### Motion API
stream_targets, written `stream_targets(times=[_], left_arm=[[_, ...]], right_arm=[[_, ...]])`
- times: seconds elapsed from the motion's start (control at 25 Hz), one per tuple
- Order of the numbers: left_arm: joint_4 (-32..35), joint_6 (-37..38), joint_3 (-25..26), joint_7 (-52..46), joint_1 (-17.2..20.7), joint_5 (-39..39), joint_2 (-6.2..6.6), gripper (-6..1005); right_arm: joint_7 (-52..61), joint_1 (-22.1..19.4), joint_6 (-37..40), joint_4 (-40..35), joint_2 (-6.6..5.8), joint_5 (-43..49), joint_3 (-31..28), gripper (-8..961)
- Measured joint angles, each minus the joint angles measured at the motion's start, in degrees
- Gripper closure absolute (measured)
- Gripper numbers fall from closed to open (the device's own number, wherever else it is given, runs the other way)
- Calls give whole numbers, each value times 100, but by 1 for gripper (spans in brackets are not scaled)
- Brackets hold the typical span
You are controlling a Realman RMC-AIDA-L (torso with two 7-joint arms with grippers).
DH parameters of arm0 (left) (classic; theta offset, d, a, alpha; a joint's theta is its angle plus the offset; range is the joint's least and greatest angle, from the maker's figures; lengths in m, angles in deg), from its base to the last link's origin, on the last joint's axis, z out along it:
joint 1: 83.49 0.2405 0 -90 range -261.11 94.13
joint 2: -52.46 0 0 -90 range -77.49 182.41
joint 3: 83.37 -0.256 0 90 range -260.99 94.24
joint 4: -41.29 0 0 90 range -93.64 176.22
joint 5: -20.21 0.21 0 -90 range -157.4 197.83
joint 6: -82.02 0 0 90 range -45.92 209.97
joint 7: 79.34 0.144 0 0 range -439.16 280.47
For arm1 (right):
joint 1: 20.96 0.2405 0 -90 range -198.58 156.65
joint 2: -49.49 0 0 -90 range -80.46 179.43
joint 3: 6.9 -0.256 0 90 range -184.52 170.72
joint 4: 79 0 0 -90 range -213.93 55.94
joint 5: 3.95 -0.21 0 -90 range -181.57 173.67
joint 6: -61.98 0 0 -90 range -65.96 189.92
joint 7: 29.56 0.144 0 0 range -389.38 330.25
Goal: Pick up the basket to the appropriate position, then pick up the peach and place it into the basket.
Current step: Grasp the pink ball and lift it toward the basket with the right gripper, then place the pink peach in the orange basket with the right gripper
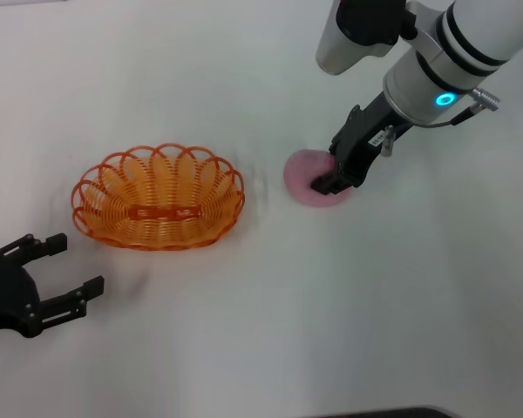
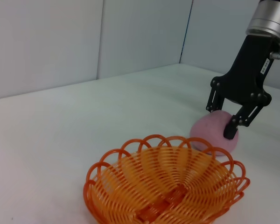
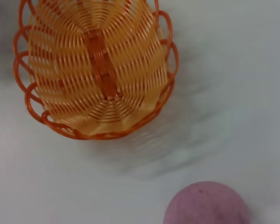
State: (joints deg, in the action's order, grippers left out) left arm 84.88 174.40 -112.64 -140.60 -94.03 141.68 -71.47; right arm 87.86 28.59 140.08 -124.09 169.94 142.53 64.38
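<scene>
Just one basket (image 1: 158, 198), one peach (image 1: 303, 181).

Even, bright overhead light on my head view; the white table (image 1: 261, 348) reads flat, no hard glare. The basket (image 1: 159, 209) throws only a faint grey shadow to its right. The peach (image 1: 307, 178) looks soft-edged, slightly smeared. On the left wrist view I get crisp detail in the lower centre of the frame, walls evenly lit. Right wrist view is the worst: table around the basket (image 3: 95, 70) shows smeary grey streaks, peach (image 3: 206, 205) at the lower edge is blurred.
</scene>
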Motion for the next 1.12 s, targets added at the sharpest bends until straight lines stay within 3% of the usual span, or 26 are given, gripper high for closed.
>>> stream_targets(times=[0.12,0.84,1.12], left_arm=[[0,-11,0,0,0,0,0,168],[0,-62,7,-60,-26,0,9,168],[0,-62,9,-126,-57,0,16,168]], right_arm=[[0,0,0,-6,-3,0,0,590],[-53,-7,946,-841,-23,-491,-633,600],[-100,-7,974,-894,-27,-670,-647,599]])
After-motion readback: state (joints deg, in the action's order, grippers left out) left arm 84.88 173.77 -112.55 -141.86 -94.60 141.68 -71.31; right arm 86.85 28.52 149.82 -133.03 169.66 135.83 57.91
